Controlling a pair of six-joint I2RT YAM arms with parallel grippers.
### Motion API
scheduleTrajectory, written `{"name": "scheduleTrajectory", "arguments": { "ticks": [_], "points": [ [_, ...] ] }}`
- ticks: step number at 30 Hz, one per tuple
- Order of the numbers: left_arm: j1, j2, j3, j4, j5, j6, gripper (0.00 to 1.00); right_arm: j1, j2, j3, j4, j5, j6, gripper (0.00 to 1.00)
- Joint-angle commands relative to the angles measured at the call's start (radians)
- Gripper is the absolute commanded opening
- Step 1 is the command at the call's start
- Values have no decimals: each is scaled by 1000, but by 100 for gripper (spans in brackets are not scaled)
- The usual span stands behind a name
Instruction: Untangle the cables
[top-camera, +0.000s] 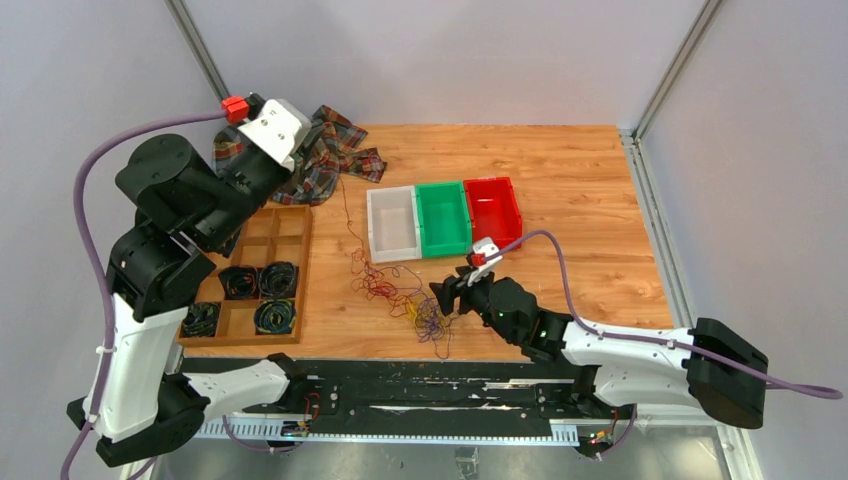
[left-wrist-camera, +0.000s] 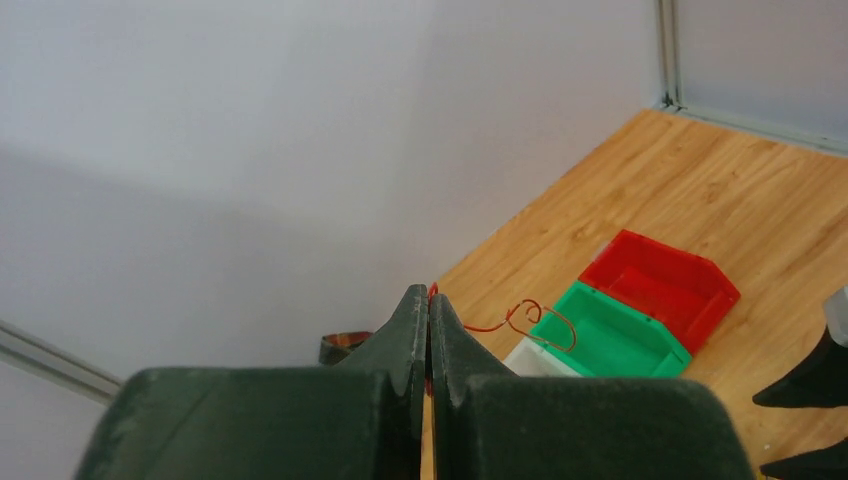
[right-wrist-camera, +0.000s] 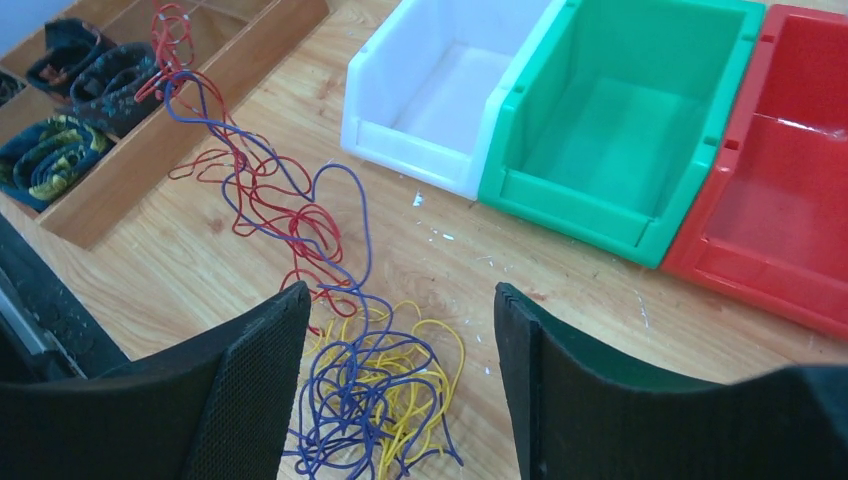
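The cables (top-camera: 400, 295) lie as a loose tangle of purple, yellow and red wires on the wooden table, in front of the bins. In the right wrist view the purple and yellow knot (right-wrist-camera: 385, 395) lies between and just beyond my fingers, and red strands (right-wrist-camera: 290, 215) trail toward the tray. My right gripper (right-wrist-camera: 400, 290) is open and empty, low over the tangle, and it also shows in the top view (top-camera: 447, 297). My left gripper (left-wrist-camera: 430, 297) is shut on a red wire (left-wrist-camera: 520, 315) and is raised high at the back left. A thin strand rises from the tangle toward it.
White (top-camera: 372, 225), green (top-camera: 443, 187) and red (top-camera: 516, 215) bins stand in a row behind the tangle. A wooden tray (top-camera: 303, 270) with dark coiled cords lies at the left. A plaid cloth (top-camera: 330, 150) lies at the back left.
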Motion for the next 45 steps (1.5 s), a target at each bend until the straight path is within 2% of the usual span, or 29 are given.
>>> {"name": "scheduleTrajectory", "arguments": {
  "ticks": [1, 5, 10, 13, 16, 20, 23, 24, 27, 31, 36, 37, 38, 40, 42, 45],
  "points": [
    [-5, -28, -10, -4, 30, -13, 0, -6, 51, 72, -74, -76, -48, 71],
    [-6, -43, -32, -21, 18, -4, 0, -7, 157, 124, -75, -159, -32, 78],
    [-6, -70, -63, -40, 8, 11, 0, -43, 289, 179, -63, -163, -25, 72],
    [-5, -79, -63, -53, 2, 19, 0, -86, 353, 206, -47, -215, -19, 70],
    [-5, -89, -66, -65, -3, 29, 0, -108, 404, 245, -39, -297, -18, 57],
    [-6, -111, -96, -83, -15, 37, 0, -130, 429, 288, -61, -360, -24, 34],
    [-5, -141, -146, -95, -32, 44, 1, -159, 397, 308, -96, -399, -13, 5],
    [-6, -151, -166, -105, -36, 45, 0, -174, 375, 315, -114, -411, -8, 1],
    [-6, -189, -274, -120, -57, 48, 1, -211, 275, 338, -179, -444, 12, 1],
    [-5, -255, -504, -115, -79, 27, 0, -223, 128, 383, -255, -429, 4, 1],
    [-5, -351, -774, -48, -25, -10, 2, -225, 26, 443, -339, -455, 45, 1],
    [-6, -366, -816, -33, -11, -10, 5, -225, 14, 455, -355, -466, 51, 1],
    [-5, -377, -852, -24, 7, -7, 14, -224, -1, 467, -368, -479, 55, 1],
    [-5, -393, -900, -28, 64, 14, 50, -223, -15, 497, -393, -509, 55, 1],
    [-5, -396, -916, -45, 140, 41, 67, -222, -20, 540, -433, -536, 51, 1],
    [-5, -387, -895, -43, 260, 52, 79, -219, -18, 586, -459, -594, 49, 1]
  ]
}}
